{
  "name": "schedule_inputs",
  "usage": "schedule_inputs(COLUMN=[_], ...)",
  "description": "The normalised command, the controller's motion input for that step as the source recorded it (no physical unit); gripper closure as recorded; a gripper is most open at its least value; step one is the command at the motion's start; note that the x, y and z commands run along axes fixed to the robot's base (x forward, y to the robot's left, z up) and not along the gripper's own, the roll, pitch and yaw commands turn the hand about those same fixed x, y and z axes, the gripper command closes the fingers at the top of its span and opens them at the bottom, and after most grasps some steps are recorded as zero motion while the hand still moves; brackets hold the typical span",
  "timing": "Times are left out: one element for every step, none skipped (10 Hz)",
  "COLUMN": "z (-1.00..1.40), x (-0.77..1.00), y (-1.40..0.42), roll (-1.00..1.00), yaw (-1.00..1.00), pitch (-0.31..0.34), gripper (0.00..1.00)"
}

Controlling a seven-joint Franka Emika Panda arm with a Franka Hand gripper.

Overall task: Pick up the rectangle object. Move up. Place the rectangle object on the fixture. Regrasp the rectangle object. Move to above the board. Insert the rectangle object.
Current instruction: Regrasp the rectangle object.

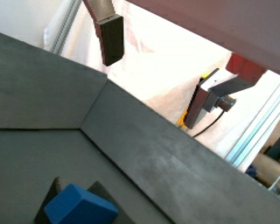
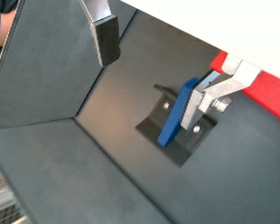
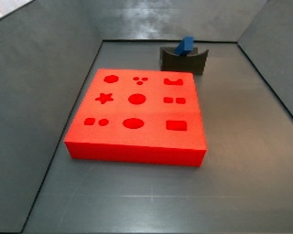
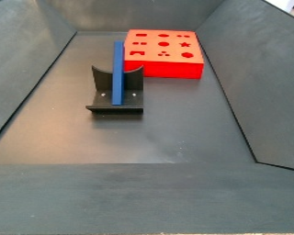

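The long, slim blue rectangular bar (image 4: 118, 72) is leaning upright in the notch of the small dark grey fixture (image 4: 114, 103), which is standing on the dark floor (image 4: 162, 138) near the large flat red-orange board with shaped holes (image 3: 136, 114). The gripper (image 2: 160, 66) is hovering above, out of both side views; in both wrist views its jaws are standing wide apart and holding nothing. The regrasp is the likely next step, and the risk is a finger (image 2: 105, 39) clipping the bar's top on the descent, tipping it off the fixture or seating it skewed for insertion. No brand, label or writing is showing anywhere.
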Motion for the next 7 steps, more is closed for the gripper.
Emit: schedule_inputs(z=[0.00,0.00,0.00,-0.01,-1.00,-1.00,-1.00], x=[0.09,0.09,0.08,0.08,0.03,0.03,0.04], y=[-0.04,-0.04,-0.04,-0.05,0.04,0.04,0.04], roll=[0.33,0.23,0.19,0.16,0.28,0.27,0.25], yaw=[0.20,0.21,0.21,0.21,0.28,0.25,0.23], pitch=[0.151,0.114,0.076,0.044,0.068,0.058,0.018], gripper=[0.00,0.00,0.00,0.00,0.00,0.00,0.00])
